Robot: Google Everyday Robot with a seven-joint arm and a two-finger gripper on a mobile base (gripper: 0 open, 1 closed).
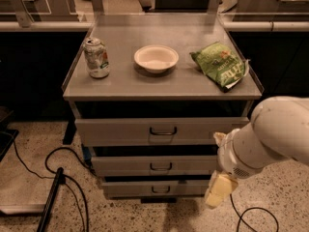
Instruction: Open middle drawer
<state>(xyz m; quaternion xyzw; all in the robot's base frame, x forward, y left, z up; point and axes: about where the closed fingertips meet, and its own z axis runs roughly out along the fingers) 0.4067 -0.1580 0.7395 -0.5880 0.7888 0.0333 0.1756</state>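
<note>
The middle drawer is the second of three grey metal drawers in a cabinet, with a small dark bar handle at its centre. It looks shut, flush with the other fronts. My gripper hangs at the end of the white arm, low at the right. It is level with the middle drawer and just off the cabinet's right front corner. It touches nothing.
On the cabinet top stand a soda can, a white bowl and a green chip bag. The top drawer has a dark bar handle. Black cables lie on the speckled floor at the left, another at the right.
</note>
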